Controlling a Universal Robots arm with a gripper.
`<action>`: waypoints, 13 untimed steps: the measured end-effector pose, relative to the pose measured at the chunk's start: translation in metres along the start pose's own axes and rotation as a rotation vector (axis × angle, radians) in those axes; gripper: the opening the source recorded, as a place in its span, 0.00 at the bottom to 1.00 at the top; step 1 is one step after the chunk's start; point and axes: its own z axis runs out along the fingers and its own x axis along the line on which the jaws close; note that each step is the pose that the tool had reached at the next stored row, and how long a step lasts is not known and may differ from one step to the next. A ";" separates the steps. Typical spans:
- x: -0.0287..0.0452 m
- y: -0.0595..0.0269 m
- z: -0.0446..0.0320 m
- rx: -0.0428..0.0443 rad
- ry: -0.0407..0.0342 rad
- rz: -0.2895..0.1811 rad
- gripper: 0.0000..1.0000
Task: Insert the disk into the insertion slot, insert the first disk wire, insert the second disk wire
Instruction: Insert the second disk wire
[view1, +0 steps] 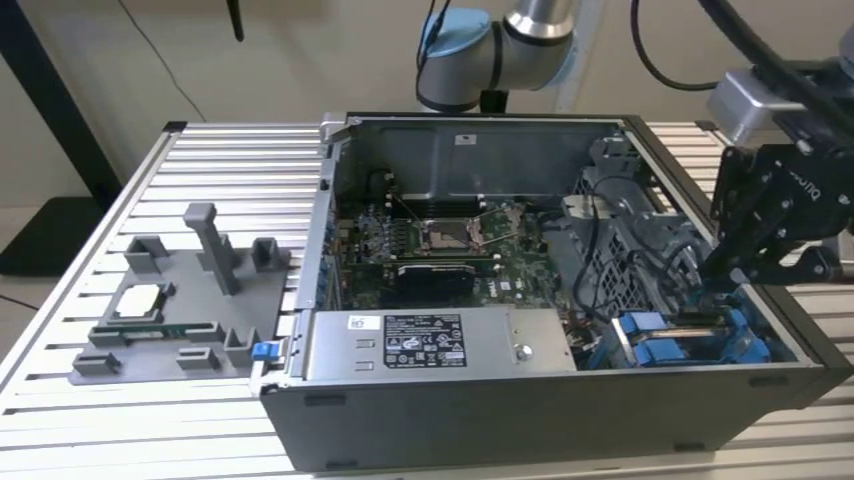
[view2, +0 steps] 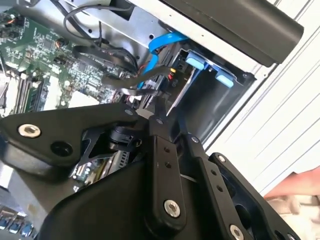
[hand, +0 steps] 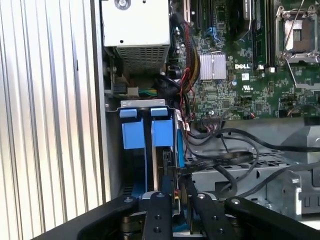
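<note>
I have the open computer case lying on a ribbed aluminium table, its motherboard facing up, with a pale wall behind and a dark stand leg at the exterior view's left. On the table, toward the exterior view's left of the case, sits a grey fixture tray carrying a processor chip and a memory stick. The grey power-supply box lies along the near wall of the case. My gripper hangs over the corner of the case at the exterior view's right — directly above the insertion slot, the drive cage with its blue tabs. The disk stands on edge in that cage, beside the blue carrier handles, and the fingers are drawn close together right at its upper edge, though I cannot tell whether they are pinching anything. Black cables loop just beside the cage.
</note>
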 end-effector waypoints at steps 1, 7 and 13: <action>-0.0003 0.0001 -0.0047 -0.0003 0.0001 0.001 1.00; -0.0015 0.0007 -0.0226 -0.0019 -0.0001 0.002 1.00; -0.0016 0.0007 -0.0228 -0.0019 0.0006 0.002 1.00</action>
